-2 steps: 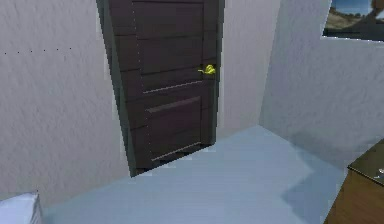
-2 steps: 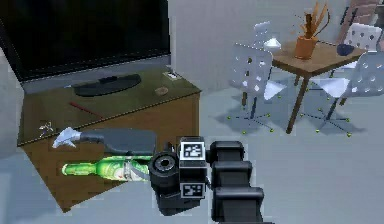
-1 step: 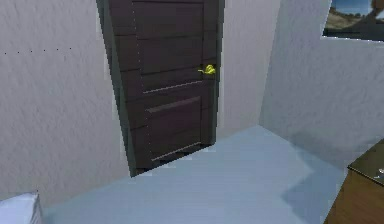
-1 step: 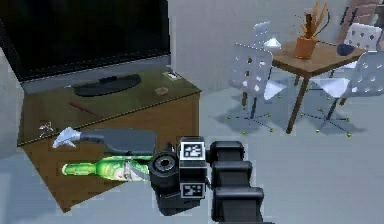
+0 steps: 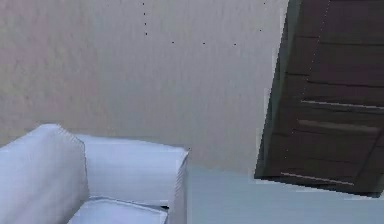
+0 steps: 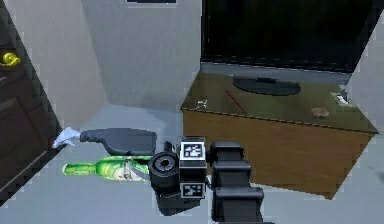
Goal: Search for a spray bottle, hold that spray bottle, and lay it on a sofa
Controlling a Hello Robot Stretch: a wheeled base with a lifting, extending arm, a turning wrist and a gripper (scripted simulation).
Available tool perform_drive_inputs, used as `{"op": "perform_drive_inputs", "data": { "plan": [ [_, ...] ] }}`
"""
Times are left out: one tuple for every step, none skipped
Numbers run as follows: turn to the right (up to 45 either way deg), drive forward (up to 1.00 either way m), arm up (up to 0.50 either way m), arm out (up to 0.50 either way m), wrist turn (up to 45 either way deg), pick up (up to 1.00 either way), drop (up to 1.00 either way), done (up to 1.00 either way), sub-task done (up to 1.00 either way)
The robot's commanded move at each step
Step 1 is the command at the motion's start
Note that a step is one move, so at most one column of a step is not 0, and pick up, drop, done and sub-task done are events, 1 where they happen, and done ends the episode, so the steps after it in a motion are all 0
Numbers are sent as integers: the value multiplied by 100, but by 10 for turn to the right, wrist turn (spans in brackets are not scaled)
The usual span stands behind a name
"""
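Observation:
A white sofa (image 5: 90,175) stands at the forward view's lower left, showing its backrest and one armrest. In the arm side view the dark arm (image 6: 225,185) rises from the bottom edge, with the white marker squares at its end. The gripper (image 6: 68,137) reaches left from there, with pale tips over the floor. A green bottle (image 6: 100,169) with a pale label lies level just below the gripper's body, with floor behind it. I cannot tell whether the gripper holds it.
A dark panelled door (image 5: 330,100) fills the forward view's right, with a bare wall beside it. In the arm side view, a wooden TV stand (image 6: 280,130) carries a black television (image 6: 290,35). A dark door (image 6: 20,100) with a yellow handle is at the left.

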Motion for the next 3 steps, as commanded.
{"op": "perform_drive_inputs", "data": {
  "plan": [
    [-270, 0, 0, 0, 0, 0, 0, 0, 0],
    [450, 0, 0, 0, 0, 0, 0, 0, 0],
    [300, 0, 0, 0, 0, 0, 0, 0, 0]
  ]
}}
